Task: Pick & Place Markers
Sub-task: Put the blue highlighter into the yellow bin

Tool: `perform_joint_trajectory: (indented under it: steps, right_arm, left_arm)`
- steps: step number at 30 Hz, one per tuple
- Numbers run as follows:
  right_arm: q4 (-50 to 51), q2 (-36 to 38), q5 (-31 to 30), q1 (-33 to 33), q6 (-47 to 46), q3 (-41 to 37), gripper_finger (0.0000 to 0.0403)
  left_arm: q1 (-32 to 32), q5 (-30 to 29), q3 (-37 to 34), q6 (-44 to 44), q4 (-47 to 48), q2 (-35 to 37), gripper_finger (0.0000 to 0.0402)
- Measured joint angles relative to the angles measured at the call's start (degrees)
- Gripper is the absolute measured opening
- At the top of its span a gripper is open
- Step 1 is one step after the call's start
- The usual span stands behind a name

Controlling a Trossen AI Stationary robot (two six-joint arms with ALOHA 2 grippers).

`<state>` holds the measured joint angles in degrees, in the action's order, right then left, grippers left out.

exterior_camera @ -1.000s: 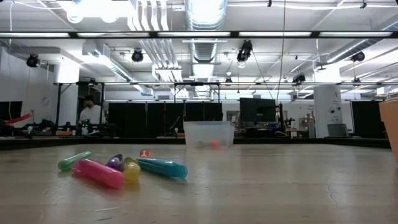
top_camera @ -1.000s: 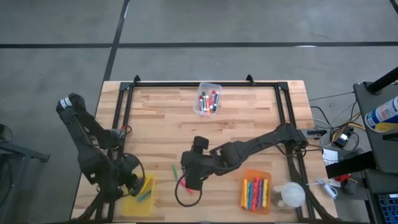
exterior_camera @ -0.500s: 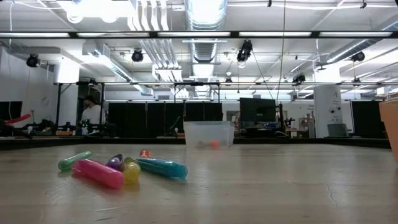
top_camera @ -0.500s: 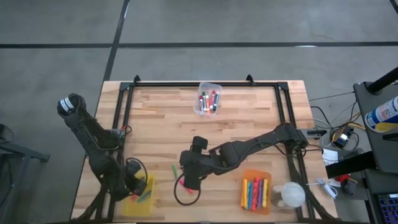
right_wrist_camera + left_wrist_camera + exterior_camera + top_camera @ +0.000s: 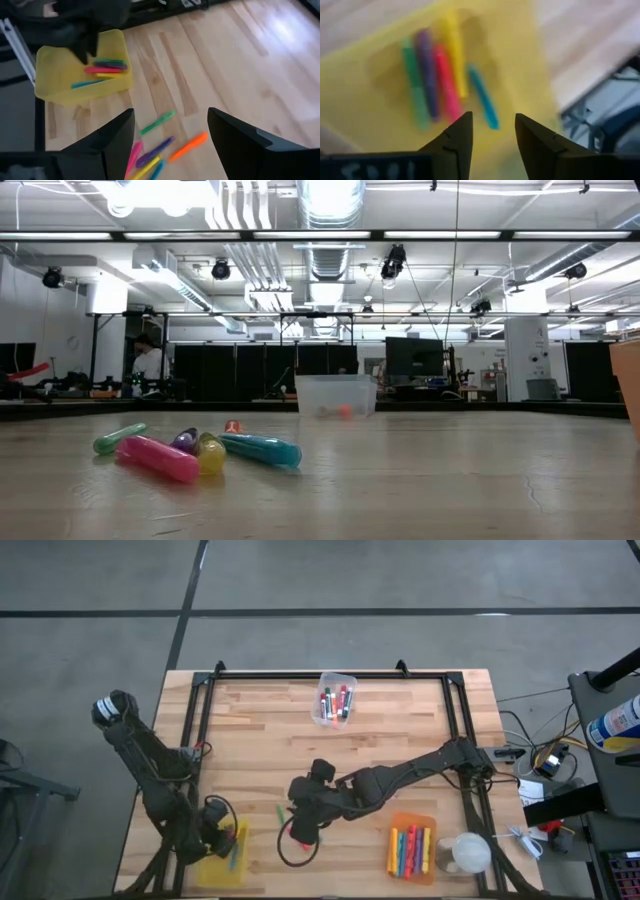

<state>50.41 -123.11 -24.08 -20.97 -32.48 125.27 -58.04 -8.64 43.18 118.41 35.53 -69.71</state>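
Several loose markers lie flat on the wood near the table's near edge: green [image 5: 157, 122], purple [image 5: 155, 152], orange [image 5: 187, 146] and pink [image 5: 133, 154]; the low view shows them in a cluster [image 5: 190, 452]. My right gripper [image 5: 171, 112] [image 5: 297, 830] hangs open above them, touching none. My left gripper [image 5: 493, 117] [image 5: 226, 840] stands open over the yellow bin [image 5: 380, 115], nothing between its fingers. On the bin's floor lie green, purple, pink and yellow markers and a teal marker [image 5: 483, 98].
A clear bin [image 5: 335, 700] with red, green and black markers stands at the far edge. An orange bin [image 5: 411, 849] of markers and a pale round object [image 5: 468, 853] sit near right. A black frame [image 5: 200, 730] borders the table. A black cable loop [image 5: 298, 852] hangs from my right gripper.
My left arm has swung toward the table's near edge, bringing its gripper farther over the yellow bin. My right gripper has stayed above the loose markers, which have not moved.
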Motion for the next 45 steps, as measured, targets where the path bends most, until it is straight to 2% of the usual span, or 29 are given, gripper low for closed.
perform_joint_trajectory:
  steps: [6,11,23,31,36,45]
  right_arm:
    - [0.1,0.0,1.0,0.0,-8.4,-2.5,0.0240]
    - [-0.1,0.0,5.4,0.0,-16.5,-6.8,0.0242]
    - [-6.1,0.0,15.1,-0.8,-25.1,-19.8,0.0238]
    - [-8.7,0.0,15.7,-0.8,-27.5,-24.2,0.0231]
    - [-16.5,0.0,15.5,-1.8,-26.2,-27.6,0.0230]
    - [-18.3,-0.4,15.1,-3.4,-25.9,-30.0,0.0230]
  left_arm:
    - [-0.2,-8.8,5.9,-10.2,-0.3,0.4,0.0142]
    - [-0.2,-15.6,13.3,-20.7,-0.4,0.5,0.0142]
    - [-1.0,-30.9,34.8,-56.5,-0.5,1.5,0.0142]
    - [-1.0,-32.2,41.3,-68.0,-0.7,1.4,0.0142]
    - [-1.1,-31.8,41.8,-68.8,-0.8,1.4,0.0142]
    - [-1.1,-31.0,41.8,-68.9,-0.8,1.4,0.0142]
